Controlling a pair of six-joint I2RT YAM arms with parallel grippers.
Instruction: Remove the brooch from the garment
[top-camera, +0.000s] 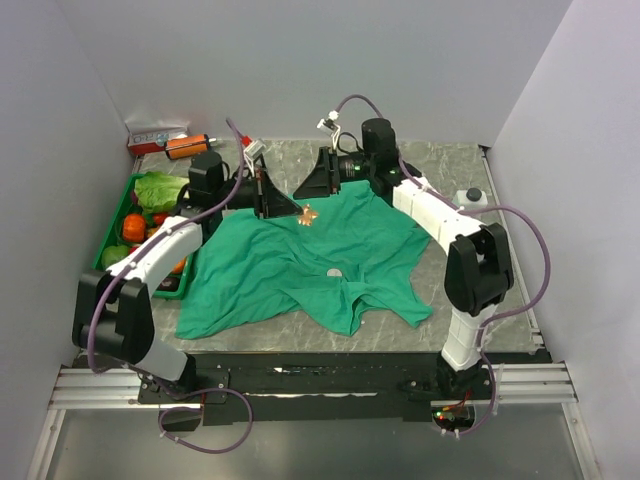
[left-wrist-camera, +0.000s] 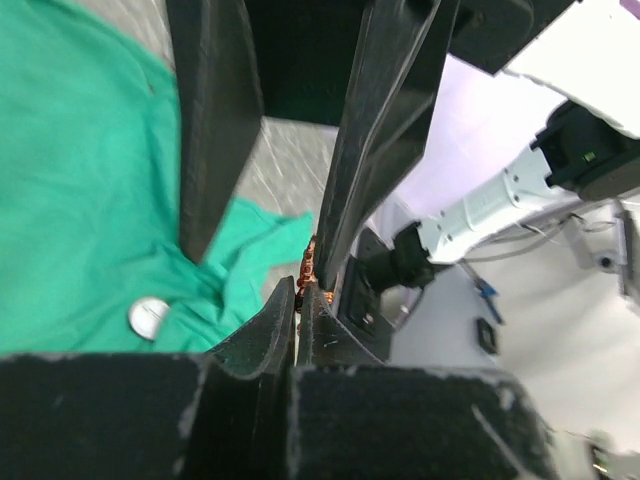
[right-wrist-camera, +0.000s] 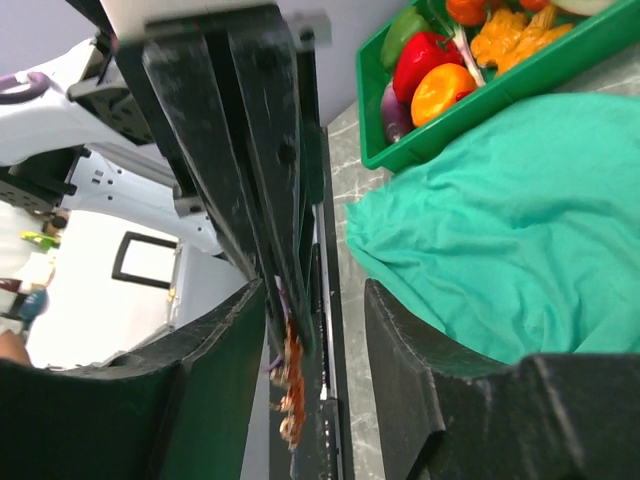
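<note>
The teal-green garment (top-camera: 300, 270) lies spread and wrinkled on the table, and also shows in the left wrist view (left-wrist-camera: 70, 190) and the right wrist view (right-wrist-camera: 520, 240). My left gripper (top-camera: 296, 210) is shut on the tiny orange-gold brooch (top-camera: 309, 214) and holds it high above the table. In the left wrist view the brooch (left-wrist-camera: 307, 272) peeks out of the closed left gripper (left-wrist-camera: 298, 285). My right gripper (top-camera: 303, 192) is open. In the right wrist view the brooch (right-wrist-camera: 292, 385) hangs between its spread fingers (right-wrist-camera: 215, 350), with no fabric on it.
A green tray (top-camera: 115, 225) of toy vegetables stands at the left, by the shirt's sleeve (right-wrist-camera: 470, 130). A red-white box (top-camera: 155, 138) and an orange bottle (top-camera: 187, 146) lie at the back left. A small white container (top-camera: 471, 197) sits at the right. A silvery disc (top-camera: 334, 271) lies on the shirt.
</note>
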